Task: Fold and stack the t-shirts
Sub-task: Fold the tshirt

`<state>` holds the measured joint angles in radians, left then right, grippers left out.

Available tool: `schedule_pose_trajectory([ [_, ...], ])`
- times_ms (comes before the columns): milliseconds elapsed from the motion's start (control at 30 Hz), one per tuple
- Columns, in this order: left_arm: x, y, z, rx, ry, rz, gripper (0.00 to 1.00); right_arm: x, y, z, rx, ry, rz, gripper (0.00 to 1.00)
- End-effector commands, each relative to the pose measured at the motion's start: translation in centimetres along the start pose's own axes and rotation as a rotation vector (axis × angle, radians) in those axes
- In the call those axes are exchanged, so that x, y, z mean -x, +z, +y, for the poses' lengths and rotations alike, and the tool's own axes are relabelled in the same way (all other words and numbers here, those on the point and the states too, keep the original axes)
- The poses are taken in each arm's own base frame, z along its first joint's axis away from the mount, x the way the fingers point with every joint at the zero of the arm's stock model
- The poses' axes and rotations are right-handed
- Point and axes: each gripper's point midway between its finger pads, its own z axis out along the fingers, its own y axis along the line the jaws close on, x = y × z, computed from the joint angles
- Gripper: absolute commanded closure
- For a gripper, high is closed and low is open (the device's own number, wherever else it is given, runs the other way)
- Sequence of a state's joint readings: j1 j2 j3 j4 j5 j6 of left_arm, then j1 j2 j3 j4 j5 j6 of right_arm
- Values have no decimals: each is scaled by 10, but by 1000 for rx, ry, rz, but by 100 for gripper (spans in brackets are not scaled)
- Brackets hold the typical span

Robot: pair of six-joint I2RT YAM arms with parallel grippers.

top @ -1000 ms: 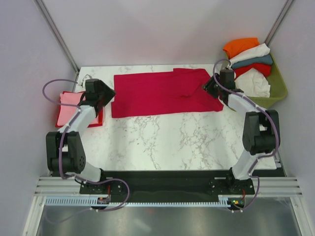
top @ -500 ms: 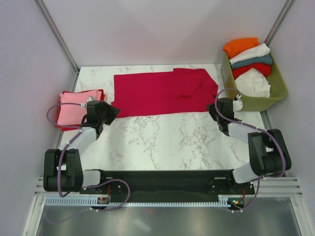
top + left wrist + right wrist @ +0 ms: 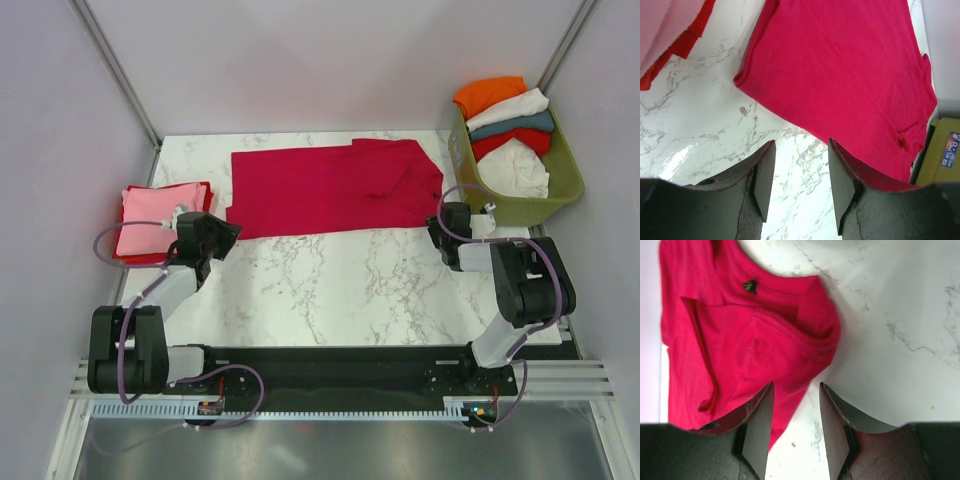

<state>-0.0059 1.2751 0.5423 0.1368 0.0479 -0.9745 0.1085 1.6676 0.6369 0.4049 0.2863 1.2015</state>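
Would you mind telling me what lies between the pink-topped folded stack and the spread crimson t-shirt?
Only a strip of bare marble tabletop separates the stack from the crimson t-shirt. The left wrist view shows it most clearly.

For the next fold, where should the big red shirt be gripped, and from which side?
Probably at its two near corners, from the near edge. The red shirt lies flat as a long band; the left corner lies before the open left pincer, the right corner before the open right pincer.
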Motion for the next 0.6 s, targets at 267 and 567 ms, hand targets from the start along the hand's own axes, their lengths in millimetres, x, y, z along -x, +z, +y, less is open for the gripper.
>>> schedule_pose_trajectory([
  [267, 15, 7, 7, 47, -77, -80, 49, 12, 29, 1, -63, 57, -92, 81],
  [567, 5, 10, 23, 93, -117, -67, 53, 13, -9, -18, -43, 72, -87, 100],
])
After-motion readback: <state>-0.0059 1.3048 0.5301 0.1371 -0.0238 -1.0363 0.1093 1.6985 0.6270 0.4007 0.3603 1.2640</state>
